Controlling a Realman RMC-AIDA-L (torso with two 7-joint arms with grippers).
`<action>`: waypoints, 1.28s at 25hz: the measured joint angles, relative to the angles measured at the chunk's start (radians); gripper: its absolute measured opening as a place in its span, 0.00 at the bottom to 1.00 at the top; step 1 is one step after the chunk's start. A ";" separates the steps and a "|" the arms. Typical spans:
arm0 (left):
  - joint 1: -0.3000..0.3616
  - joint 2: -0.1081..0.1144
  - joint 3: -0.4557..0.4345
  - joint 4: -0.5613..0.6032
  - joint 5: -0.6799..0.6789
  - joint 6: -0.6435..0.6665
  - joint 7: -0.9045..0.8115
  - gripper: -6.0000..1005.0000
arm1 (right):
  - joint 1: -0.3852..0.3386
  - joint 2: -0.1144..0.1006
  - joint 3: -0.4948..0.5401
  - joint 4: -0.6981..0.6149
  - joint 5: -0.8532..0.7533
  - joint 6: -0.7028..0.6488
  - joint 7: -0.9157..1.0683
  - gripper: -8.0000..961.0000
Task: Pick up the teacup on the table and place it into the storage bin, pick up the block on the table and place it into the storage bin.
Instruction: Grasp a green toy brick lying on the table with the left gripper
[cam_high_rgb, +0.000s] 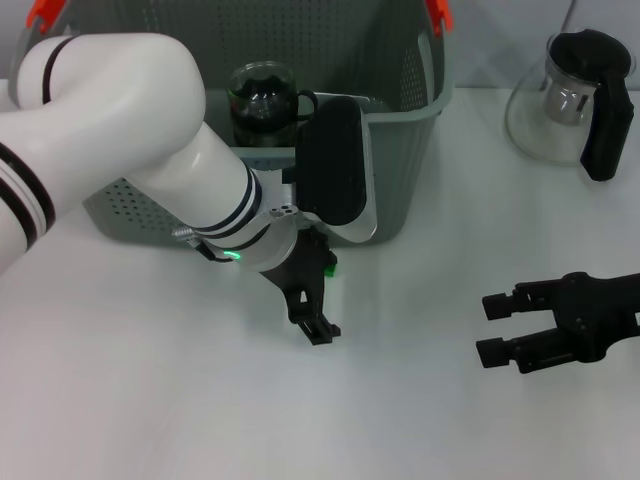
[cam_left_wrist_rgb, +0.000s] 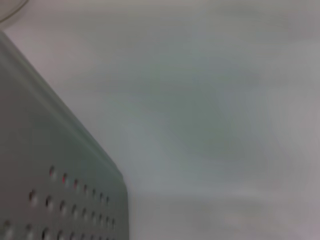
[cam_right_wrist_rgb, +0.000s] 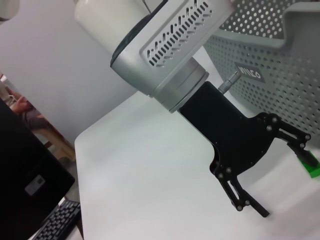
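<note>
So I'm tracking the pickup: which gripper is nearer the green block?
The left gripper; one finger is at the green block beside the storage bin. The right gripper hovers far off to the right.

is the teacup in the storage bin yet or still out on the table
In. The teacup stands upright inside the storage bin, behind its front wall.

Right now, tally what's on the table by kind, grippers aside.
Storage bin: 1
Teacup, dark glass, already inside the bin: 1
Green block, on the table beside the bin, at the left gripper: 1
Glass teapot with black handle, far right: 1
Total: 4
</note>
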 joint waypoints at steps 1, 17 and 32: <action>0.000 0.000 0.000 0.000 0.000 -0.001 0.000 0.96 | -0.001 0.000 0.000 0.000 0.000 0.000 0.000 0.94; 0.003 -0.001 0.004 -0.001 -0.002 -0.001 -0.001 0.96 | -0.003 0.000 0.002 0.000 0.000 0.000 -0.008 0.94; 0.003 -0.001 0.016 -0.005 -0.003 0.000 0.000 0.96 | -0.005 0.000 0.002 0.002 0.000 0.015 -0.011 0.94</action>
